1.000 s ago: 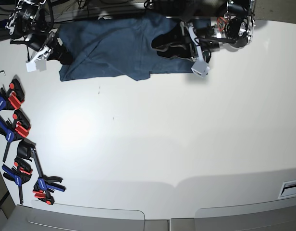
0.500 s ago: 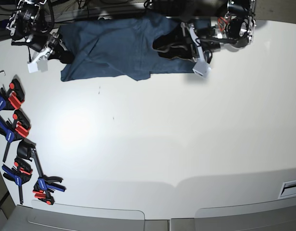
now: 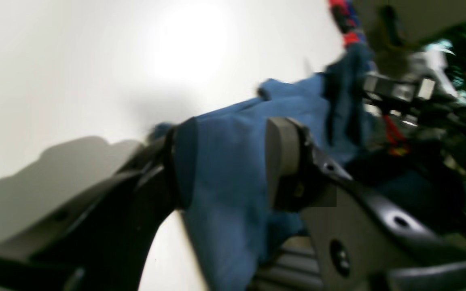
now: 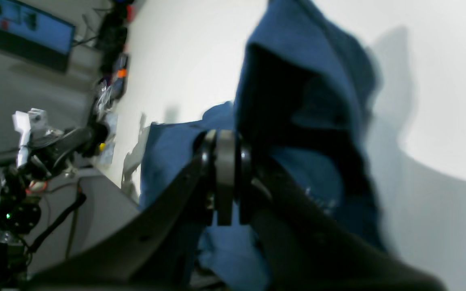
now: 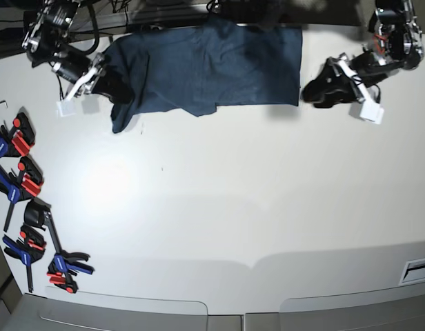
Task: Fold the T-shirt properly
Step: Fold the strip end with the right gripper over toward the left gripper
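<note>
1. Since the earlier base frames, the arm on the right of the view has swung off the T-shirt (image 5: 205, 69) and out to the right, leaving that edge where it lay, while the arm on the left has shifted slightly rightward and bunched its corner.

2. Base view: the T-shirt lies along the far edge of the tabletop (image 5: 219, 207), its right edge now a clean vertical line and its left end crumpled under the right tool (image 5: 102, 79). The left tool (image 5: 321, 88) sits just beside the shirt's right edge. Clamps (image 5: 23, 200) lie along the left side, well apart from the cloth.

3. Left wrist view: the left tool (image 3: 221, 161) has its fingers part open, with blue cloth running between them; I cannot tell whether they pinch it or merely straddle it.

4. Right wrist view: the right tool (image 4: 225, 178) is clamped tight on a fold of blue cloth, which rises in a peak above it.

5. Judgement: the step in hand looks like folding the shirt's left end inward. The next move probably calls for carrying the bunched left corner inward over the shirt.
</note>
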Action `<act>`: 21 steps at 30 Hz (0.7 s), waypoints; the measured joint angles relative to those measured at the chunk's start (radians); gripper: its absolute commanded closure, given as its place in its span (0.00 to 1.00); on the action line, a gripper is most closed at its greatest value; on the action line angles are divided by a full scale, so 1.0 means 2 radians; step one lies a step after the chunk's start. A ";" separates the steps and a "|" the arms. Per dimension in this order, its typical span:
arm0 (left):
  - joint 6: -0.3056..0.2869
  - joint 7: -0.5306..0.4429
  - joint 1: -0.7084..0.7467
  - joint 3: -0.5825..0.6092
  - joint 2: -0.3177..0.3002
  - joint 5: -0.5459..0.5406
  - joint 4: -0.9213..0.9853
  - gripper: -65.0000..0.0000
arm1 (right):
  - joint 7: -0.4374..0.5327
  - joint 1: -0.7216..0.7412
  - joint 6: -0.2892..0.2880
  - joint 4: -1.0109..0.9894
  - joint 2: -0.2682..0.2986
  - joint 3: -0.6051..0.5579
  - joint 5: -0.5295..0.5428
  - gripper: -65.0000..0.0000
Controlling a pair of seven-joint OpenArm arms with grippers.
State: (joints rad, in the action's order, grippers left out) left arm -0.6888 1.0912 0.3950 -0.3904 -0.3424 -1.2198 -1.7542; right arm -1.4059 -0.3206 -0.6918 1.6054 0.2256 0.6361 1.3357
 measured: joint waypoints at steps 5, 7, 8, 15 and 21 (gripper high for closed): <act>0.000 0.001 0.048 -0.028 -0.035 0.078 0.000 0.78 | -0.003 -0.049 0.000 0.079 -0.060 0.000 0.046 1.00; 0.000 -0.019 0.064 -0.027 -0.045 0.098 0.003 0.83 | -0.003 -0.061 0.000 0.104 -0.082 0.000 0.054 1.00; 0.000 -0.033 0.070 -0.027 -0.048 0.104 0.006 0.85 | -0.003 -0.065 0.000 0.116 -0.092 0.000 0.054 1.00; 0.000 -0.061 0.075 -0.027 -0.049 0.119 0.039 0.87 | -0.002 -0.065 0.000 0.142 -0.129 -0.079 0.054 1.00; 0.000 -0.062 0.075 -0.027 -0.049 0.119 0.060 0.87 | 0.020 -0.056 0.000 0.143 -0.132 -0.211 -0.056 1.00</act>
State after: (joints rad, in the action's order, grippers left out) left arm -0.6891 0.9668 0.5449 -0.4450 -0.4404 -0.9821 -1.6352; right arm -1.3666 -0.4316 -0.6922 1.8915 -0.0387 0.2134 1.2247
